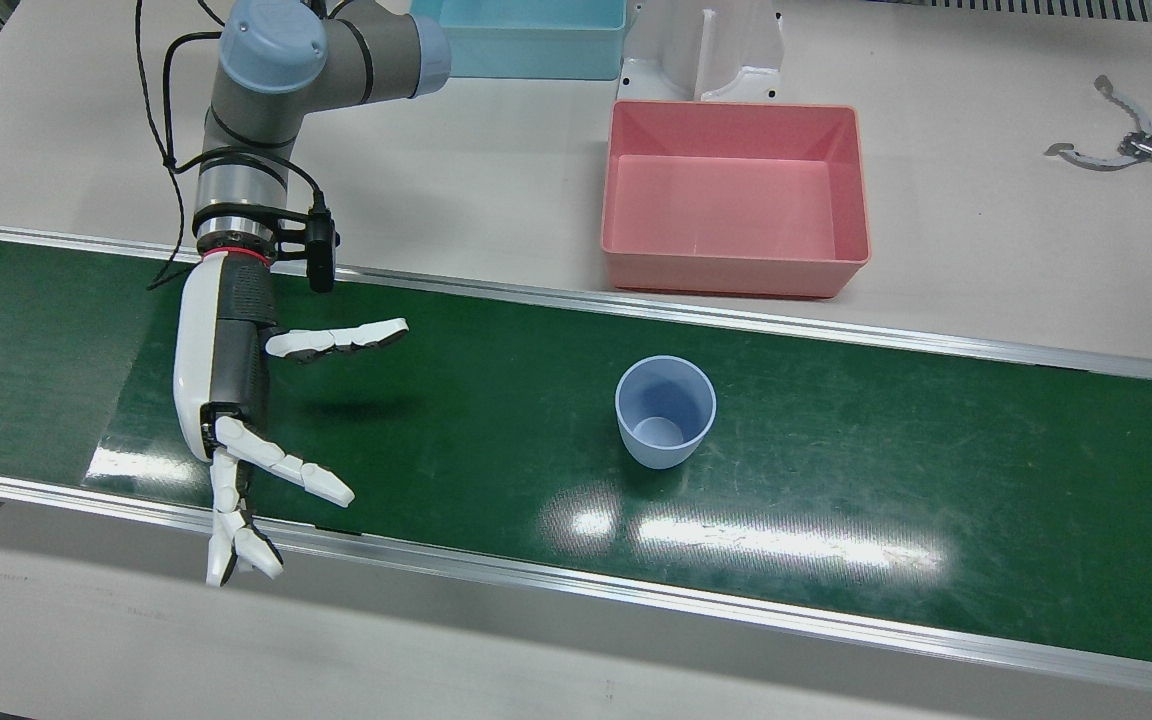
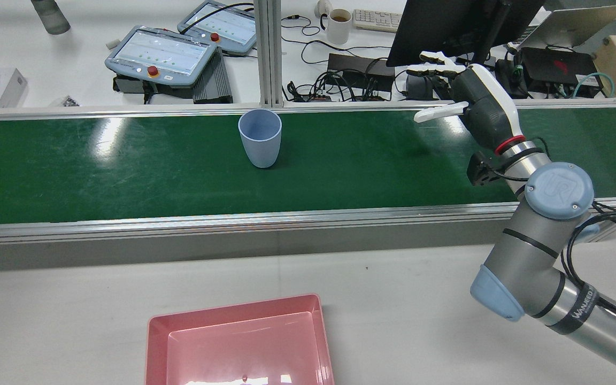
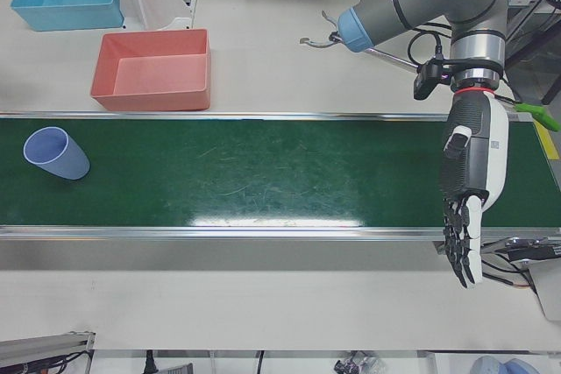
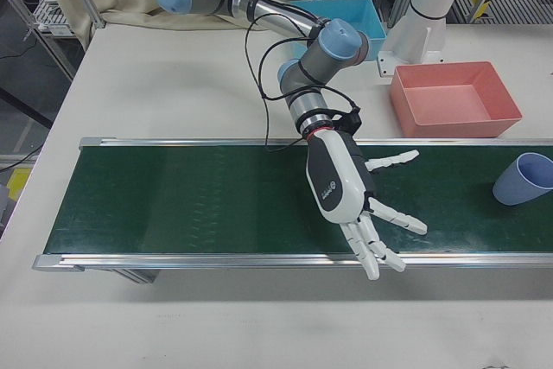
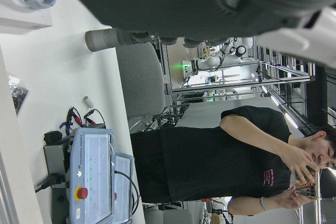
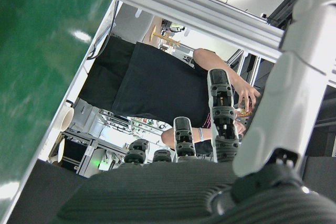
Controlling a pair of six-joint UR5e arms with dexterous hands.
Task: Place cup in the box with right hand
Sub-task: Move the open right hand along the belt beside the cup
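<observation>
The blue cup (image 1: pixel 665 411) stands upright on the green belt (image 1: pixel 836 420), all by itself. The pink box (image 1: pixel 736 195) sits on the white table (image 1: pixel 986 250) just past the belt's edge, near the cup.

The right hand (image 1: pixel 236 400) hangs over the belt, well apart from the cup. Its fingers (image 1: pixel 336 342) are spread wide and it holds nothing.

The left hand (image 3: pixel 469 194) hangs over the other end of the belt, far from the cup. Its fingers point outward side by side and hold nothing.
</observation>
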